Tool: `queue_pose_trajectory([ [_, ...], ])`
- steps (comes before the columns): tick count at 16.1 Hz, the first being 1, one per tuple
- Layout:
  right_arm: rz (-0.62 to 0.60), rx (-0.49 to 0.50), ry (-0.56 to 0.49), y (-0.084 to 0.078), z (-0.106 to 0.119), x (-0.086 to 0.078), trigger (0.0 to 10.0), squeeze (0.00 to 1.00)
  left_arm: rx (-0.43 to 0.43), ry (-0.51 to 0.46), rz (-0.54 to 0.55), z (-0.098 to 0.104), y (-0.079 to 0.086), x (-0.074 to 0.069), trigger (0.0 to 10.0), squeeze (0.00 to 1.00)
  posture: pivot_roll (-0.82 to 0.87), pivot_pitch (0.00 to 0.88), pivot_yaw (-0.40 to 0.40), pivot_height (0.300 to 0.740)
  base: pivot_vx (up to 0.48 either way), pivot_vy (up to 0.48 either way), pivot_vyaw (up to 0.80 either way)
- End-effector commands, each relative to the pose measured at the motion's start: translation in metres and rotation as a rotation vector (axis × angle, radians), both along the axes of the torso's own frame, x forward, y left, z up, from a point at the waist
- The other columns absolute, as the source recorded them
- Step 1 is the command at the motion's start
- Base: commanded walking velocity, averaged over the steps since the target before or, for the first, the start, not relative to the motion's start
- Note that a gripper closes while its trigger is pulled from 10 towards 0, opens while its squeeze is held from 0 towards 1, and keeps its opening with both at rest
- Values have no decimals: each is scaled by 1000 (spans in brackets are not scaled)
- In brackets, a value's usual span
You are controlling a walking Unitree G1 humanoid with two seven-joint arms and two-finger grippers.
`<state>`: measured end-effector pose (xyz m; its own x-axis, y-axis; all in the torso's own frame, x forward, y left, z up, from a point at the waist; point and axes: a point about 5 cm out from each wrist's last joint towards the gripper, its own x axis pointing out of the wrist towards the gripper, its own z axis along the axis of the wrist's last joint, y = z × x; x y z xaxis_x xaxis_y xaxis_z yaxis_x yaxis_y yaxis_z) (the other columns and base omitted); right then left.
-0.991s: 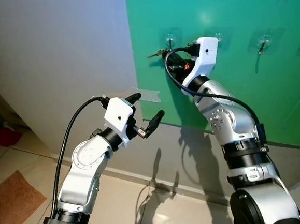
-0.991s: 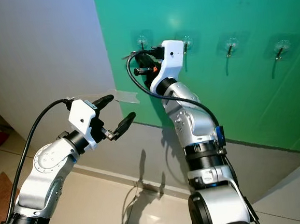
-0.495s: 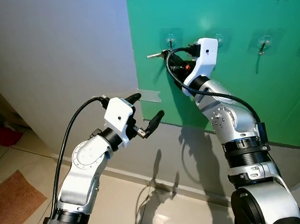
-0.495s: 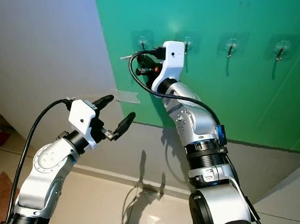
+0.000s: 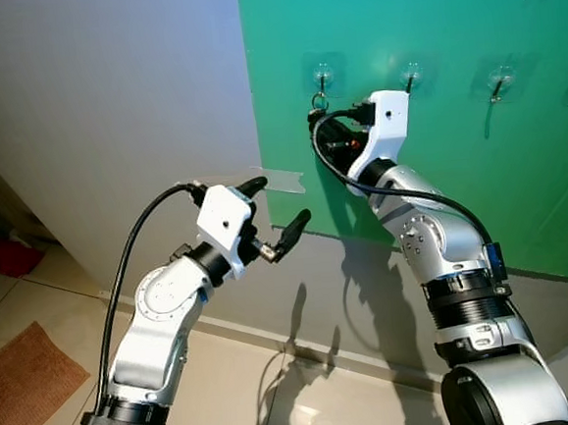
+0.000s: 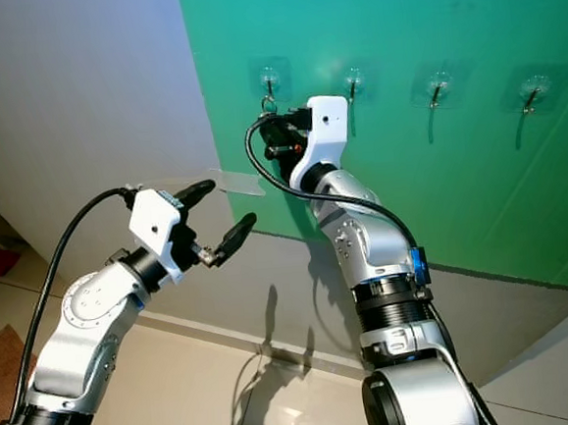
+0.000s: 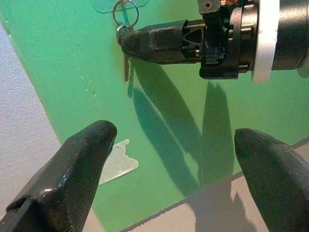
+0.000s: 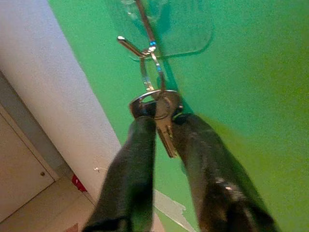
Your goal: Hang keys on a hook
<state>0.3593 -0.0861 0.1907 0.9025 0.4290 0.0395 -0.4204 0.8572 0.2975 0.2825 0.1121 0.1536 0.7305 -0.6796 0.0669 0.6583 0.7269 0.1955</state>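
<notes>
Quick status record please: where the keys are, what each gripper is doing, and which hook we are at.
keys: ring looped over the leftmost hook on the green wall panel; key hangs below it
right gripper: at that hook, fingers shut on the keys
left gripper: open, held low and left of the hook, apart from the wall, holding nothing
other hooks: in a row to the right, bare
task state: ring on hook, keys not yet released
</notes>
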Motion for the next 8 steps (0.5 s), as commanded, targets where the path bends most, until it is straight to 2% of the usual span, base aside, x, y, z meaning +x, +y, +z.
queue_pose_trajectory([
  [1, -32, -15, 23, -7, -5, 0, 10000, 1000, 1, -11, -12, 3, -1, -2, 10000, 0, -67, 0, 47, 740, 0, 0, 0],
  [2, -43, -27, 18, -9, -5, 0, 10000, 1000, 0, -12, -7, 3, 0, -2, 10000, 0, -66, 0, 45, 740, 0, 0, 0],
  [3, -94, -73, -19, -20, -9, -6, 10000, 0, 13, -13, 70, 1, 6, 3, 10000, 0, -65, 0, 39, 740, 0, 0, 0],
  [6, -186, -195, -59, -48, -24, -23, 10000, 0, 36, -1, 189, -6, 18, 6, 10000, 0, -71, 0, 37, 740, 0, 0, 0],
  [8, -254, -253, -81, -70, -34, -41, 10000, 0, 42, 25, 258, -15, 26, 6, 10000, 0, -78, 0, 38, 740, 0, 0, 0],
])
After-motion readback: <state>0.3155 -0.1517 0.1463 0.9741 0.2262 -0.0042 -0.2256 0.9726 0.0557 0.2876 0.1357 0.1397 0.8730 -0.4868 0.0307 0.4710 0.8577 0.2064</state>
